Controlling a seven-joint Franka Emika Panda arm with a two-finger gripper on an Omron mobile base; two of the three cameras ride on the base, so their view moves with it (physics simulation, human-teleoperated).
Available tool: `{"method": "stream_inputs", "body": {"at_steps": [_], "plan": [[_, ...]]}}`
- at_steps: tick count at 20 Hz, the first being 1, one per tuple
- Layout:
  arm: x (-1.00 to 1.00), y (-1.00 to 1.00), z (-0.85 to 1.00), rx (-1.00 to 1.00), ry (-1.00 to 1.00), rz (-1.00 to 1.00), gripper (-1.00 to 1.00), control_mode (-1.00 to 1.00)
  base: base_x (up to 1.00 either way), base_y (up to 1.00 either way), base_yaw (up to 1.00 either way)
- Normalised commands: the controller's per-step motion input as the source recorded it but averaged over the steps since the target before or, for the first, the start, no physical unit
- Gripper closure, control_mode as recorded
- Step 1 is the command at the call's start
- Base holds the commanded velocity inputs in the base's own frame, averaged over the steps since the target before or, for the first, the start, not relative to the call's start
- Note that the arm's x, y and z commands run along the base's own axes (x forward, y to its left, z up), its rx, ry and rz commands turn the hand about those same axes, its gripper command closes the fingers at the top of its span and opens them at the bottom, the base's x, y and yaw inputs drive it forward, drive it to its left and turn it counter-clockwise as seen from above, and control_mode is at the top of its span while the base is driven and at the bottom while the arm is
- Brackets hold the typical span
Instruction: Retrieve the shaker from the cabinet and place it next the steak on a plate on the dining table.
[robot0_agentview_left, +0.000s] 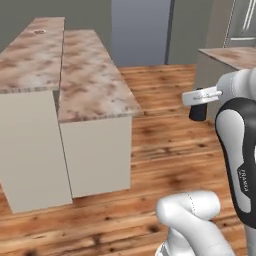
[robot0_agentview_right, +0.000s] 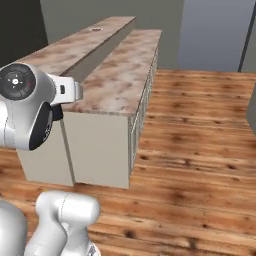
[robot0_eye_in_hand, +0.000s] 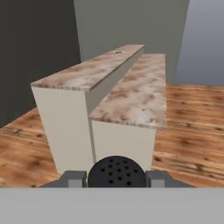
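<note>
Jaws: the two-finger gripper (robot0_eye_in_hand: 116, 179) is closed on the small black cylindrical shaker (robot0_eye_in_hand: 116, 173), one grey fingertip (robot0_eye_in_hand: 73, 178) on each side of its perforated round cap.

Shaker: held in the jaws, off every surface; in the left base view it hangs as a dark stub (robot0_agentview_left: 198, 111) under the hand, above the wooden plank floor (robot0_agentview_left: 165, 145).

Ahead of the jaws: the long bar-height table with a brown-and-beige marbled stone top (robot0_eye_in_hand: 89, 72) stands well apart from them, its near end facing the hand. Beside it runs the lower, marble-topped island (robot0_eye_in_hand: 140, 94).

Far from the jaws: a small round mark (robot0_eye_in_hand: 117, 51) sits near the far end of the table. It may be the round white plate, but it is too small to tell, and no steak can be made out.

Risks: the target lies at the table's far end, so I judge the base must drive along it first; reaching from here would fall short. The table's near corner stands between hand and target, and a low carry could clip it. A shaker gripped only near its cap could tilt or slip in transit.

Arm pose: the white arm (robot0_agentview_left: 240, 150) is folded close over the base, forearm upright, wrist turned so the hand points level toward the table.
</note>
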Motion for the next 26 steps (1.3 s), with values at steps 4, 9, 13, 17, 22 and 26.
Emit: {"method": "stream_inputs", "body": {"at_steps": [4, 9, 13, 17, 22, 26], "plan": [[0.0, 0.0, 0.0, 0.0, 0.0, 0.0, 1.0, 1.0, 0.0, 1.0, -0.56], [0.0, 0.0, 0.0, 0.0, 0.0, 0.0, 1.0, 1.0, -0.06, 1.0, -0.58], [0.0, 0.0, 0.0, 0.0, 0.0, 0.0, 1.0, 1.0, -0.97, 1.0, -0.47], [0.0, 0.0, 0.0, 0.0, 0.0, 0.0, 1.0, 1.0, -1.0, 1.0, -0.27], [0.0, 0.0, 0.0, 0.0, 0.0, 0.0, 1.0, 1.0, -1.0, 1.0, -0.25], [0.0, 0.0, 0.0, 0.0, 0.0, 0.0, 1.0, 1.0, -1.0, 1.0, -0.25]]}}
